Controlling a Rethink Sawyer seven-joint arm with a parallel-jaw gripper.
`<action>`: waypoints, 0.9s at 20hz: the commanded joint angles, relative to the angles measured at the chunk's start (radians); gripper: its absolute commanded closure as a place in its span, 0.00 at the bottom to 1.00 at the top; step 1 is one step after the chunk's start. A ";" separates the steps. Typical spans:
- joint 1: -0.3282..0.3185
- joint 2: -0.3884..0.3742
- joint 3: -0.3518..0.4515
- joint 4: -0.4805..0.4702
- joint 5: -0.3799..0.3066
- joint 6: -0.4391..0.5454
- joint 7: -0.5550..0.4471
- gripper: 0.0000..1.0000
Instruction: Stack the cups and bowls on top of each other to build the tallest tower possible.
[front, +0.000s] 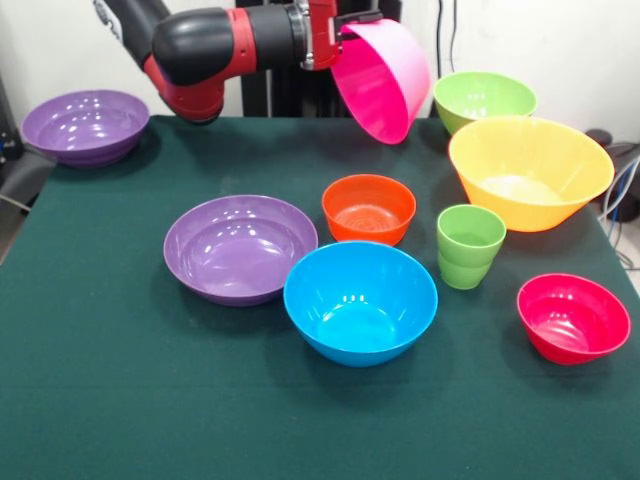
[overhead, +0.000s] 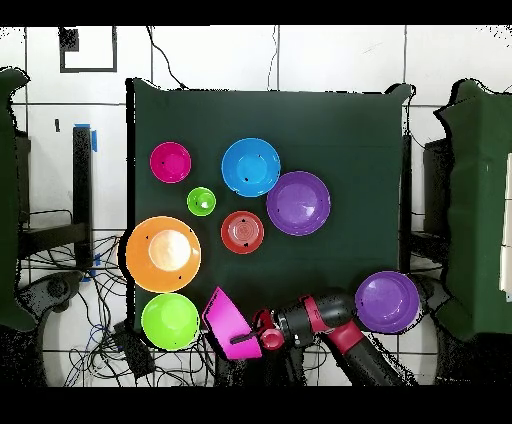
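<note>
My gripper (front: 345, 32) is shut on the rim of the large hot-pink bowl (front: 383, 80) and holds it tilted on its side in the air above the table's far edge. It also shows in the overhead view (overhead: 225, 320), next to the gripper (overhead: 247, 338). On the cloth stand a lime-green cup (front: 469, 245), which looks like two nested, a blue bowl (front: 360, 300), a small orange bowl (front: 368, 208), a purple bowl (front: 240, 247), a small red-pink bowl (front: 573, 317), a large yellow-orange bowl (front: 530, 170), a lime-green bowl (front: 484, 98) and a second purple bowl (front: 86, 125).
The dark green table (front: 120, 400) has open cloth along its front. In the overhead view cables lie on the floor (overhead: 100, 300) beside the table. The arm (front: 215, 50) reaches across the far edge.
</note>
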 joint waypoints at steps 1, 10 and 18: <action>0.027 0.034 -0.069 -0.269 -0.034 -0.029 -0.228 1.00; 0.027 0.031 -0.060 -0.258 -0.031 -0.041 -0.222 1.00; 0.026 0.028 -0.061 -0.255 -0.031 -0.047 -0.212 1.00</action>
